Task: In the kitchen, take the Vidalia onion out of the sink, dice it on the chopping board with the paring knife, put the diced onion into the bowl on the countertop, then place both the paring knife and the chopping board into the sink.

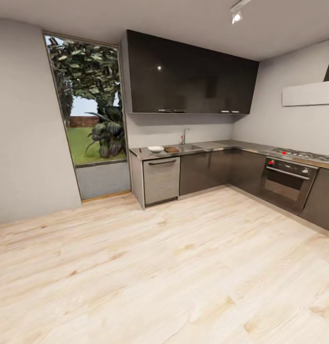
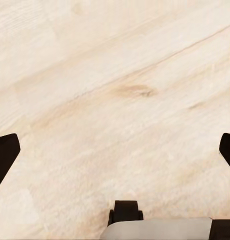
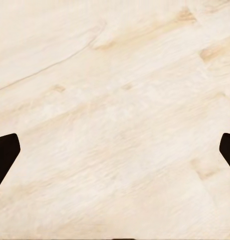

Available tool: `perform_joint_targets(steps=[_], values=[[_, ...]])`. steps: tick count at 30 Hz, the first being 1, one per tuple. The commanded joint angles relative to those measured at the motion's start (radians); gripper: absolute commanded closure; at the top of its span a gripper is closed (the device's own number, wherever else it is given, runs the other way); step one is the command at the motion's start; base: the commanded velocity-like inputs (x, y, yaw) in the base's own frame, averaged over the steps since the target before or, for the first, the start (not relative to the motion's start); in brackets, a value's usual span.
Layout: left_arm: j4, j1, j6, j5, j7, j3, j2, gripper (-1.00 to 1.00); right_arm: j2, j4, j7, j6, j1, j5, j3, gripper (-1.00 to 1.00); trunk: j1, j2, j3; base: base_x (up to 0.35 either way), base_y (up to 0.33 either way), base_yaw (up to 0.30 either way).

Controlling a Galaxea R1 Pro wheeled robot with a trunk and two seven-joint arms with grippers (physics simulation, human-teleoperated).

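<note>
I'm looking across a wide stretch of pale wooden floor point(image 1: 174, 267) toward the kitchen at the far side of the room. A tall window point(image 1: 88, 114) stands at the left, green foliage and lawn behind the glass. Glossy dark wall cabinets point(image 1: 188, 81) hang above the run of units, and below them the countertop point(image 1: 217, 145) wraps round the corner over dark grey cabinet fronts. Off to the right sits the oven point(image 1: 286, 181), one red knob on its panel, with the hob point(image 1: 303, 155) on top of it. A steel-fronted dishwasher point(image 1: 161, 180) closes the left end of the run.

Now the smaller things, all up on that left stretch of counter and well apart from me. The sink point(image 1: 192, 147) is set into the slab, its chrome tap point(image 1: 184, 135) curving up behind it with a red tip on the lever. Just left of the basin lies the chopping board point(image 1: 171, 149), a small brown patch, and beside that, further left, the white bowl point(image 1: 155, 149). There's a tiny red fleck near the counter's left end; too small for me to say what it is. The onion I can't make out at this range.

My left gripper point(image 2: 115, 150) hangs over bare floorboards, its dark fingertips point(image 2: 4, 152) spread far apart with nothing between them. My right gripper point(image 3: 115, 150) is the same: fingertips point(image 3: 4, 155) splayed wide over the planks, empty.
</note>
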Motion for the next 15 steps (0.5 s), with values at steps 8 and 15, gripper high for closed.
perform_joint_targets(steps=[8, 15], values=[[0.0, 0.0, -0.002, 0.001, 0.0, 0.001, 0.0, -1.0, -0.001, 0.001, -0.001, -0.003, 0.0, 0.0, 0.0, -1.0, 0.001, 0.0, -0.001, 0.316, -0.153, 0.134], [0.0, 0.0, -0.001, 0.002, 0.0, 0.001, 0.0, -1.0, 0.0, 0.001, -0.001, -0.003, 0.0, 0.0, 0.0, -1.0, 0.001, 0.0, -0.001, 0.316, -0.153, 0.145]])
